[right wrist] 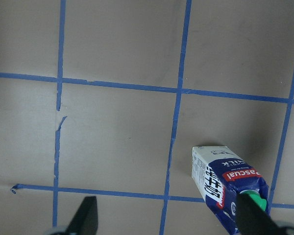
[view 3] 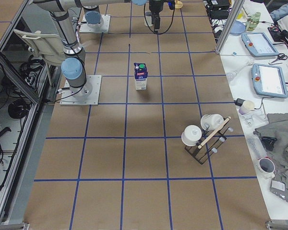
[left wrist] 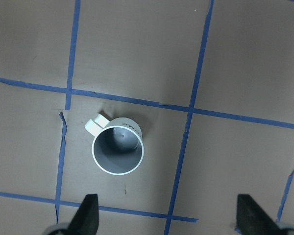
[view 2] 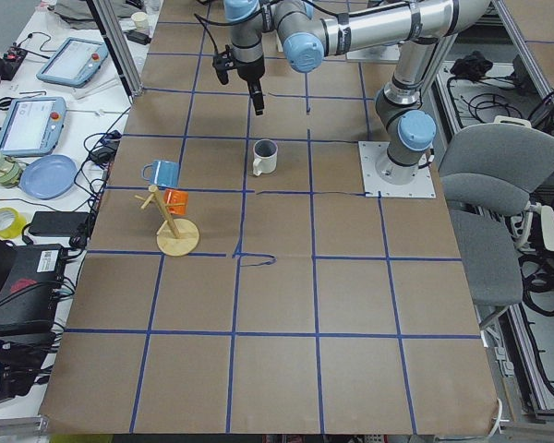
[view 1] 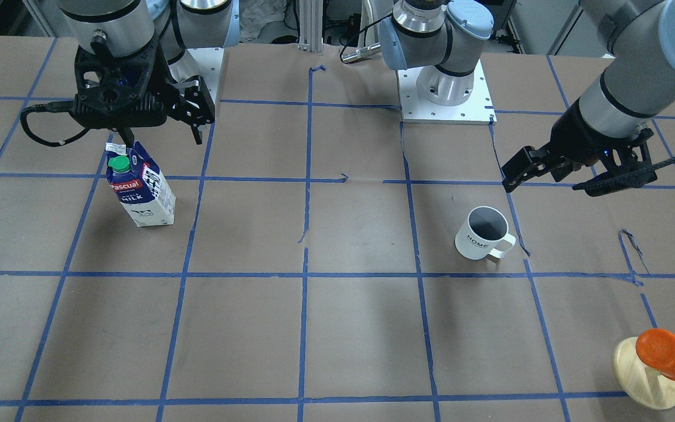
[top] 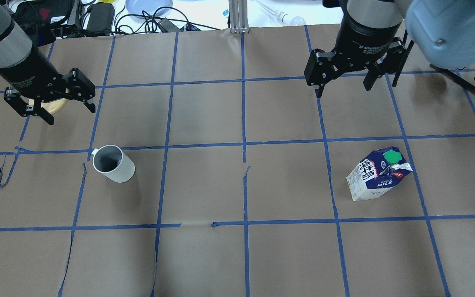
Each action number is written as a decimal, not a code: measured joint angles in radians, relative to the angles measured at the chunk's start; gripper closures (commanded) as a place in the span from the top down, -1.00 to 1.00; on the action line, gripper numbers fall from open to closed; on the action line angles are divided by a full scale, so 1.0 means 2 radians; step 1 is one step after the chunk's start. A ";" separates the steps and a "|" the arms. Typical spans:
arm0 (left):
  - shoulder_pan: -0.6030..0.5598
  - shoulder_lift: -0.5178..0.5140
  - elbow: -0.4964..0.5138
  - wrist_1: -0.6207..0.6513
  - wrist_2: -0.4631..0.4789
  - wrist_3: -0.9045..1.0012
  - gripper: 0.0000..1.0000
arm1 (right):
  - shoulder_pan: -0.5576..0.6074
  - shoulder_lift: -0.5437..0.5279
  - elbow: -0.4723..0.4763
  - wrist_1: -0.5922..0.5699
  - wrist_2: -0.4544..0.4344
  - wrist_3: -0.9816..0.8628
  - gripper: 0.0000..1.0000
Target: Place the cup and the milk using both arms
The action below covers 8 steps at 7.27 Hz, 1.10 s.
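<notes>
Inspecting the table with the cup [top: 113, 163] as our reference, we find it upright on the brown paper, mouth up, handle pointing away from the milk [top: 379, 174]. The left wrist view looks straight into its dark grey inside, and we see nothing in it. The milk stands well apart from the cup, across the table on the robot's right and in about the same row of taped squares. It is also upright, its green cap is on, and its contents are hidden. The left gripper [top: 72, 116] hangs raised above the cup, touching nothing, with its jaws spread wide. In its wrist view the cup sits off-centre, nearer one finger. The right gripper [top: 343, 91] hangs in the same way above the milk, far from the cup, jaws released and empty. One fingertip overlaps the carton's cap in its wrist view, but the outside views show a clear gap between them. An orange object on a wooden stand [view 1: 665, 354] sits beyond the cup on the side away from the milk, near the table's edge. In our judgement each arm is stationed over its own item so that both can work at once. Both items rest stably and neither is in a grip.
</notes>
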<state>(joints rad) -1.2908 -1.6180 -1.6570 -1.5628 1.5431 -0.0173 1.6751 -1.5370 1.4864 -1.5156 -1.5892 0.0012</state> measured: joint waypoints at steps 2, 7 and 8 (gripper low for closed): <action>0.045 -0.006 -0.049 0.012 -0.001 0.000 1.00 | 0.000 0.000 0.000 0.000 0.000 0.000 1.00; 0.062 -0.058 -0.137 0.123 -0.008 -0.002 1.00 | 0.000 0.000 0.000 0.000 -0.001 0.000 1.00; 0.062 -0.069 -0.138 0.125 -0.008 -0.001 1.00 | 0.000 0.000 0.000 0.000 -0.001 0.000 1.00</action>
<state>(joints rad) -1.1659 -1.7569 -1.9330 -1.3124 1.5272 -0.0189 1.6748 -1.5370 1.4864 -1.5156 -1.5907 0.0014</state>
